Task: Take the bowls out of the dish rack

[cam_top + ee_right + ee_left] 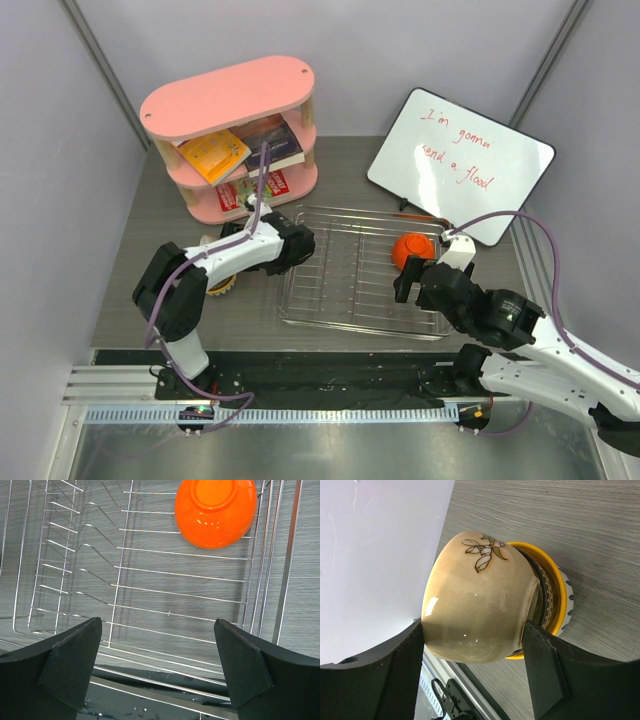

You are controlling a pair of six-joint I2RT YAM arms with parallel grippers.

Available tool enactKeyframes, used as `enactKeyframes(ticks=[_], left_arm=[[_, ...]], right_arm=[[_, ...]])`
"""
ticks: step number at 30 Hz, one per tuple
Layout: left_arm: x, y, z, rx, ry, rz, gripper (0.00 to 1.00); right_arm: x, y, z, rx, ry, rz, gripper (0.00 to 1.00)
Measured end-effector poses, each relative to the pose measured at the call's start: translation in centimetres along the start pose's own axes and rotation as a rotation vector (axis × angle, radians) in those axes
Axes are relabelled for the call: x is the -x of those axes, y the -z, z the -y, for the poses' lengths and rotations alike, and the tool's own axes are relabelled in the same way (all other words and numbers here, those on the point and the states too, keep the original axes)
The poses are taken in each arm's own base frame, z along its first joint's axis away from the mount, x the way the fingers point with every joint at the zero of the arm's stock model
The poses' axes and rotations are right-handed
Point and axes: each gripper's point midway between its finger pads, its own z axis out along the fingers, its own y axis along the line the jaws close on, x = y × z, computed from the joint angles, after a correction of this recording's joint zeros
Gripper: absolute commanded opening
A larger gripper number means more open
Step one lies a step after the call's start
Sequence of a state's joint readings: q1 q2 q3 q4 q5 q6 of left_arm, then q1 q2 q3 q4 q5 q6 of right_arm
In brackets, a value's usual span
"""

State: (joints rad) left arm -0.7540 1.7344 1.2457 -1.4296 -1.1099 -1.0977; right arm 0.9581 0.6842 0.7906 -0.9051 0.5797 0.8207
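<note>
At the frame's left, below the pink shelf (230, 130), a tan bowl (480, 605) is clasped by the left gripper (474, 630) against a yellow bowl (559, 587). The right gripper (157, 630) is held wide open over the dish rack (345, 275), where an orange bowl (215, 510) lies.

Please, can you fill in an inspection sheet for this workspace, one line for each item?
Surface: grey wood-grain table.
Job's things: orange bowl upside down in the far right corner of the rack, no other bowl seen in it; beige bowl held tilted over yellow bowl, left of the rack.
Clutter: pink shelf with books; whiteboard with red writing.
Grippers: left gripper closed on beige bowl; right gripper open and empty above the rack.
Cables: purple cable looped over each arm.
Surroundings: plain grey walls; metal rail at near edge.
</note>
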Motion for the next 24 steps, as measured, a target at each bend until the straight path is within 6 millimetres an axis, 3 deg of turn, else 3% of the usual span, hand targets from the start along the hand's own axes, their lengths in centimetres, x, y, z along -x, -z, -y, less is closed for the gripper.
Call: enactKeyframes(ticks=[2, 4, 8, 9, 24], left_arm=[[-0.02, -0.04, -0.03, 0.005, 0.003, 0.006, 0.44], [-0.04, -0.04, -0.04, 0.007, 0.007, 0.010, 0.56], [-0.07, -0.04, -0.14, 0.006, 0.022, 0.012, 0.58], [-0.08, -0.01, -0.19, 0.004, 0.029, 0.012, 0.65], [0.11, 0.19, 0.24, -0.037, 0.129, 0.003, 0.89]], right_arm=[[-0.01, -0.01, 0.00, 0.000, 0.001, -0.001, 1.00], [-0.04, 0.00, -0.02, 0.001, 0.002, -0.002, 1.00], [-0.04, 0.00, -0.02, 0.001, 0.003, -0.002, 1.00], [-0.04, 0.00, -0.02, 0.001, 0.003, -0.002, 1.00], [-0.09, -0.03, -0.04, 0.001, 0.004, -0.005, 1.00]])
